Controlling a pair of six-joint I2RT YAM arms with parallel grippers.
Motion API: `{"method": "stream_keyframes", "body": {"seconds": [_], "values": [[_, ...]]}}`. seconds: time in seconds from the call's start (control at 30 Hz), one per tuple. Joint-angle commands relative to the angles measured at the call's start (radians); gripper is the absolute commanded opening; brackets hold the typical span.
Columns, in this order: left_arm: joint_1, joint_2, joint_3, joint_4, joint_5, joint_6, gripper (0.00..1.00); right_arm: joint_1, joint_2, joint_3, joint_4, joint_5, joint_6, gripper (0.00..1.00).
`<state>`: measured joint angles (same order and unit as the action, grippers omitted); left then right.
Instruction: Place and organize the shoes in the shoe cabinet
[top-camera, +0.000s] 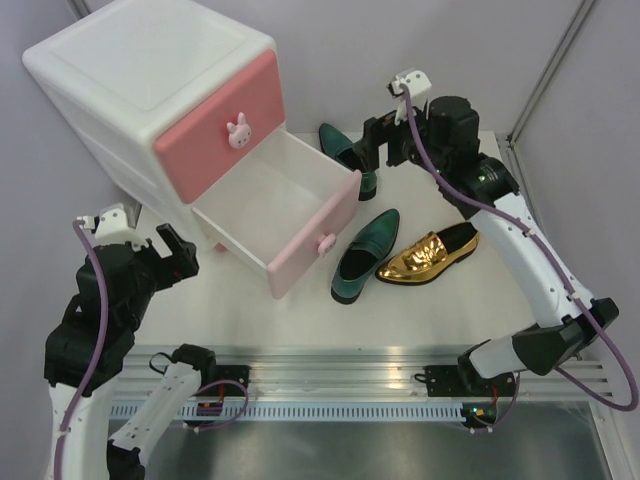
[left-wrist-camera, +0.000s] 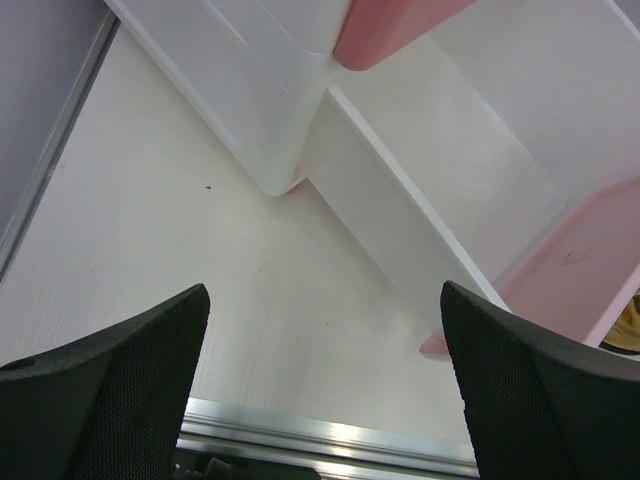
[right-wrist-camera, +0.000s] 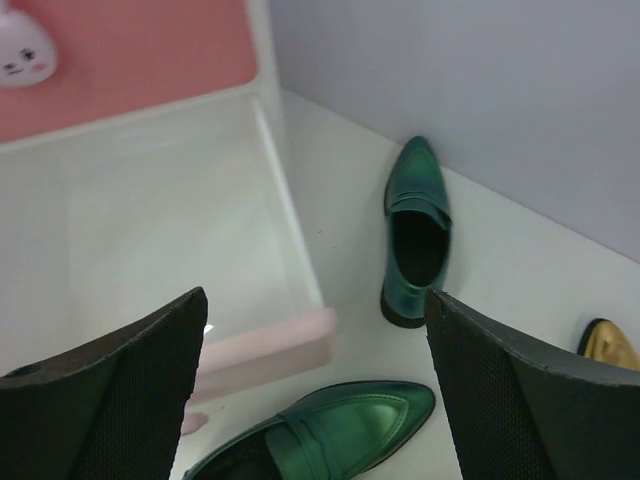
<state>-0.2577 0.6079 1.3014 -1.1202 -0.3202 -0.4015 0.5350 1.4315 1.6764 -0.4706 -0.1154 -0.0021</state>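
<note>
Shows the right claw (top-camera: 383, 142) spread wide, gripping nothing, poised above the far green loafer (top-camera: 350, 155) just beside the open lower drawer (top-camera: 315, 235). Shows the left claw (top-camera: 165, 250) likewise spread, touching nothing, on the left of the shoe cabinet (top-camera: 150, 80). Counts four shoes in view: two green loafers, the near one (top-camera: 367, 255) just beside one of two gold loafers (top-camera: 428, 257). Places all four on the counter (top-camera: 440, 320), right of the drawer, outside the cabinet.
</note>
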Motion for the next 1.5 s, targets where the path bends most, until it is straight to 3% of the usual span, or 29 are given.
{"method": "stream_keyframes", "body": {"seconds": [0.0,0.37,0.63,0.8,0.93,1.03,1.07,1.13,1.17,1.47], "values": [[-0.003,0.027,0.009,0.039,0.004,0.035,1.0,-0.084,0.078,0.077,-0.059,0.011,0.054,0.92],[-0.003,0.053,-0.046,0.049,0.006,0.029,1.0,-0.24,0.478,0.206,-0.024,0.014,0.189,0.76],[-0.003,0.053,-0.083,0.048,0.003,0.024,1.0,-0.25,0.795,0.376,-0.02,0.003,0.286,0.7],[-0.003,0.046,-0.099,0.04,0.003,0.01,1.0,-0.25,0.906,0.413,0.03,-0.01,0.315,0.65],[-0.003,0.046,-0.102,0.033,-0.005,0.004,1.0,-0.251,0.955,0.447,0.012,0.042,0.312,0.6],[-0.003,0.052,-0.1,0.034,-0.008,0.0,1.0,-0.259,0.966,0.451,0.006,0.051,0.304,0.42],[-0.003,0.055,-0.1,0.036,-0.008,0.0,1.0,-0.265,0.962,0.451,0.004,0.052,0.303,0.27],[-0.002,0.061,-0.097,0.036,-0.01,0.0,1.0,-0.277,0.945,0.45,-0.014,0.054,0.281,0.13],[-0.003,0.064,-0.096,0.037,-0.011,0.001,1.0,-0.28,0.937,0.448,-0.023,0.056,0.269,0.01],[-0.003,0.066,-0.096,0.059,-0.02,0.021,1.0,-0.349,0.744,0.27,-0.053,0.068,0.125,0.01]]}}
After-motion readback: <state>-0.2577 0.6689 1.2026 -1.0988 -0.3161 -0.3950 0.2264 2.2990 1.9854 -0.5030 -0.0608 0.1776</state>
